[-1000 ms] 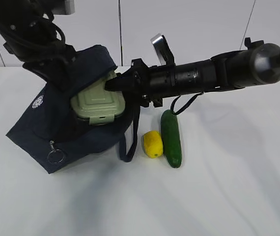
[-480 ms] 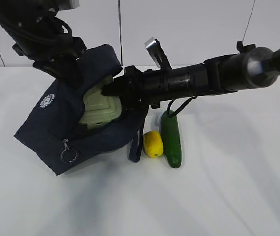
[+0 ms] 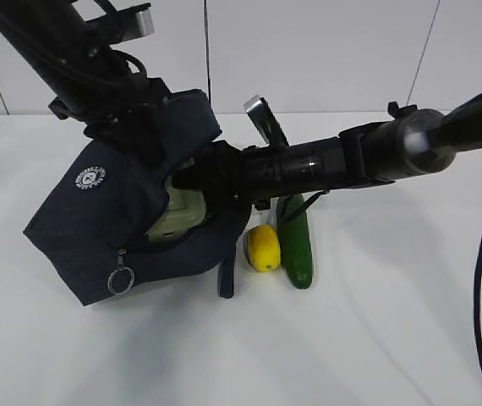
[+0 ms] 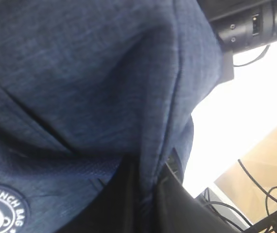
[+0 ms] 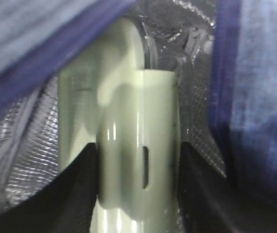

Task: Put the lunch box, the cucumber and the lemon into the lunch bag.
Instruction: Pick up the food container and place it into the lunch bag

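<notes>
The navy lunch bag (image 3: 114, 211) stands tilted at the left, its mouth facing right. My left gripper (image 4: 150, 194) is shut on the bag's upper fabric edge and holds it up. The pale green lunch box (image 3: 183, 210) sits partly inside the bag's mouth, against the silver foil lining (image 5: 26, 160). My right gripper (image 5: 137, 170) is shut on the lunch box (image 5: 129, 145), its black fingers (image 5: 80, 184) pressed on both sides of a lid clip. On the table to the right of the bag lie the yellow lemon (image 3: 263, 248) and the dark green cucumber (image 3: 296, 245), side by side.
A metal ring zipper pull (image 3: 120, 279) hangs at the bag's lower front. One bag handle (image 3: 228, 275) droops to the table beside the lemon. The right arm (image 3: 376, 156) stretches across above the cucumber. White table (image 3: 376, 338) all around.
The right gripper has pushed the lunch box down, deeper into the bag. The left arm has pulled the bag's top edge to the right, so the bag stands more upright.
</notes>
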Action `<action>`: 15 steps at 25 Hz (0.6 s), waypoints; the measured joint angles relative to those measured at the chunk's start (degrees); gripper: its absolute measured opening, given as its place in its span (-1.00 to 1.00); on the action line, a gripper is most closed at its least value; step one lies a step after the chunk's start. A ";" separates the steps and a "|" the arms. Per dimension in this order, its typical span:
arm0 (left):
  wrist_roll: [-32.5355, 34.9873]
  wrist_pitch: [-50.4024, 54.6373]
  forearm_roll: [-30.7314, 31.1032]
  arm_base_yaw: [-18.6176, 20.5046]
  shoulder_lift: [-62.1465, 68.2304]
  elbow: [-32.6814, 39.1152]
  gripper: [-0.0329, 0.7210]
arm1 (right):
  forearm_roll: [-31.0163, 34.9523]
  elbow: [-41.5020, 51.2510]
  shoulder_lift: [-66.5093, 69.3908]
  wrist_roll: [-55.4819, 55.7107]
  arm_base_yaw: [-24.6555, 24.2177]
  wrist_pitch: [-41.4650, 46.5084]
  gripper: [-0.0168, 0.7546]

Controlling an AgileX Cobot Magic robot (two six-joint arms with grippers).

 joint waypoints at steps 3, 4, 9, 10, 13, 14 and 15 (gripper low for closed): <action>0.00 -0.26 -0.09 -0.67 0.38 0.00 -0.86 | 0.02 -0.13 0.00 -0.76 1.05 -2.22 -0.02; 0.00 -0.26 -0.09 -0.81 0.38 0.00 -0.86 | 0.12 -0.13 0.00 -0.74 1.32 -2.98 -0.02; 0.00 -0.89 -0.09 -1.28 0.83 0.00 -0.86 | 0.32 -0.13 0.00 -1.08 2.26 -5.19 -0.02; 0.00 -0.96 -0.09 -1.28 0.83 0.00 -0.86 | 0.32 -0.13 0.00 -1.08 2.34 -5.59 -0.02; 0.00 -1.40 -0.09 -1.28 0.83 0.00 -0.86 | -0.15 -0.13 0.00 -1.08 2.34 -6.10 -0.02; 0.00 -1.50 -0.09 -1.37 0.83 0.00 -0.86 | -0.53 -0.13 0.00 -1.08 2.34 -6.19 -0.02; 0.00 -1.50 -0.09 -1.37 0.83 0.00 -0.86 | -1.01 -0.13 0.00 -1.08 2.34 -6.19 -0.02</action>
